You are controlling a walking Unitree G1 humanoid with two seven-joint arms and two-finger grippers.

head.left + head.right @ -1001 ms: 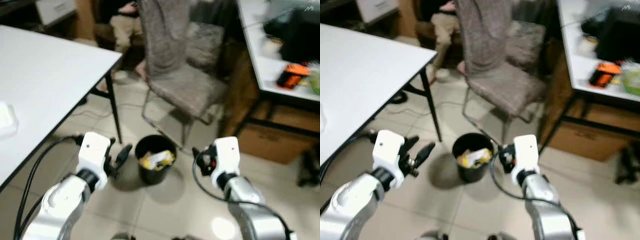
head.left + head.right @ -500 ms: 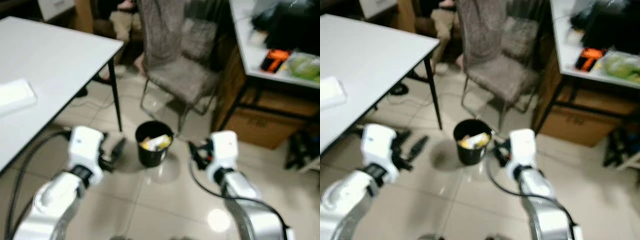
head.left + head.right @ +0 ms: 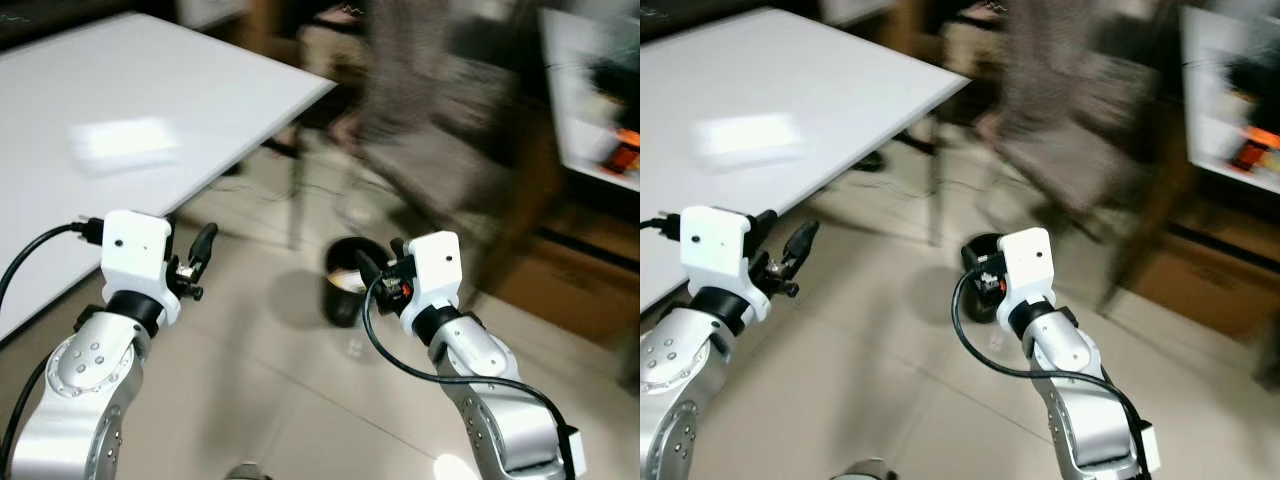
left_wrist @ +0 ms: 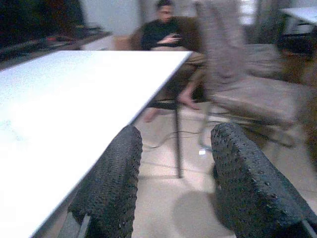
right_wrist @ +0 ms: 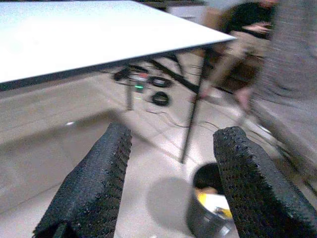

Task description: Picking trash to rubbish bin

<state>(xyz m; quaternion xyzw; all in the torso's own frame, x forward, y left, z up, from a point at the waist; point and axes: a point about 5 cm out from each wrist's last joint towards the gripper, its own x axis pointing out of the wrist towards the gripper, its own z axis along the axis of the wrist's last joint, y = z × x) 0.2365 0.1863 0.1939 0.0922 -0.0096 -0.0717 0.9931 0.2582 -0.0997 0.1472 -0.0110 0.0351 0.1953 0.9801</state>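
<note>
A black rubbish bin [image 3: 345, 292] stands on the tiled floor near the white table's corner, with yellow and white trash [image 5: 214, 202] inside it. A flat white object [image 3: 125, 145], blurred, lies on the white table [image 3: 215, 85]. My left gripper [image 3: 201, 248] is held up beside the table's edge, open, with nothing between its fingers [image 4: 111, 183]. My right gripper [image 3: 372, 270] hovers just in front of the bin, partly covering it, also open and empty.
A grey padded chair [image 3: 440, 150] stands behind the bin. A person [image 4: 171, 34] sits at the back. A second table [image 3: 590, 110] with an orange item [image 3: 625, 152] is at the right, a cardboard box [image 3: 565, 290] under it. Cables [image 5: 148, 82] lie beneath the white table.
The camera has swung left, so the whole scene slid right and the white table takes up more of the picture. Both grippers stay open and empty, held slightly higher.
</note>
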